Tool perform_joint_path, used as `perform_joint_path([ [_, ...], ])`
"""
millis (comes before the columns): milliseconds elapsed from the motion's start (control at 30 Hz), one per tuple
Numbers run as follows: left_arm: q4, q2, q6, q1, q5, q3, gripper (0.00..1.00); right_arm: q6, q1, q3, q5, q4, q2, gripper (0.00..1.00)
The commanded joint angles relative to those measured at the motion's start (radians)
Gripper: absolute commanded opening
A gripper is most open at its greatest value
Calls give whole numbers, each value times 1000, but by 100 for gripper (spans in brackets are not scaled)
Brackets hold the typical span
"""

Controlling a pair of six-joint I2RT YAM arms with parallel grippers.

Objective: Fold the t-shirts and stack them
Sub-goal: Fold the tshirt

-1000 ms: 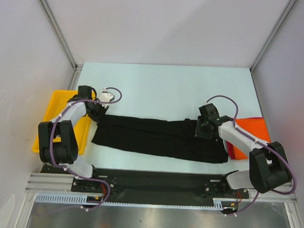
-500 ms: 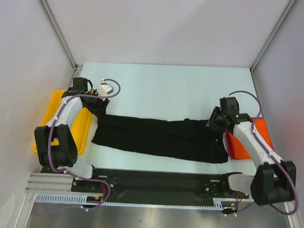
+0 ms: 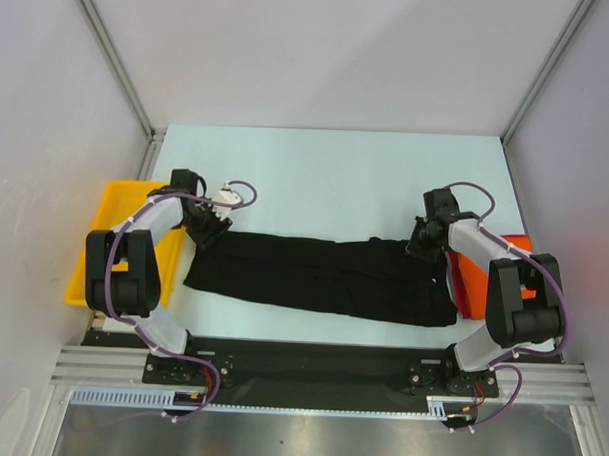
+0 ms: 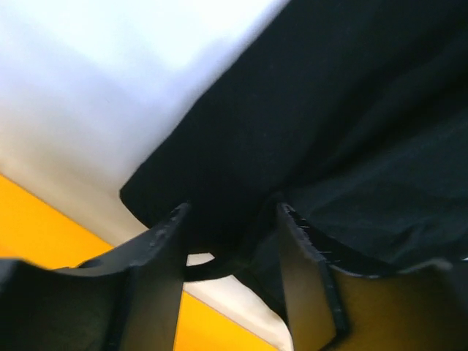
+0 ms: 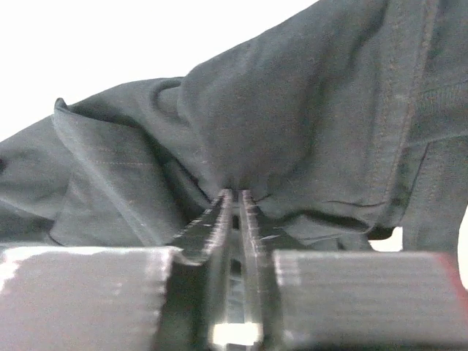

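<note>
At the far left, yellow tray [image 3: 102, 243], just outside the left gripper [image 3: 213, 225]; much of its inside hidden by the arm. Between the two grippers, black t-shirt [image 3: 323, 277] laid out as a long folded band. Left corner of the band in the gap between the left fingers [image 4: 150, 270], spread apart and clamping nothing. At the other end, right gripper [image 3: 421, 242] nearly closed, its fingertips [image 5: 216, 219] pinching a raised fold of the black cloth. Just outside the right fingers, orange t-shirt [image 3: 470, 281], beside the black one.

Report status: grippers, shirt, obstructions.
Left gripper open, straddling corner of black shirt. Right gripper shut on a fold of it. Orange shirt beside its right end; nothing blocking.
</note>
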Motion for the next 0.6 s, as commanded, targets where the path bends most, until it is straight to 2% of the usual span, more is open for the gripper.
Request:
perform_joint_path([
  [0, 13, -5, 84, 2, -42, -14, 51, 6, -2, -4, -66, 27, 5, 9],
  [67, -10, -16, 96, 2, -36, -16, 38, 6, -4, -21, -68, 12, -20, 0],
  [133, -32, -37, 110, 3, -33, -18, 27, 9, -13, -33, -59, -10, -60, 0],
  [233, -53, -67, 122, 2, -33, -19, 17, 9, -27, -36, -48, -48, -101, 0],
  [400, -76, -102, 127, 2, -27, -4, 14, -5, -39, -21, -48, -117, -187, 0],
  [500, -85, -116, 122, 2, -17, 21, 3, -14, -42, -39, -52, -139, -207, 0],
  [567, -90, -117, 118, 2, -13, 33, 2, -11, -43, -65, -48, -119, -195, 28],
])
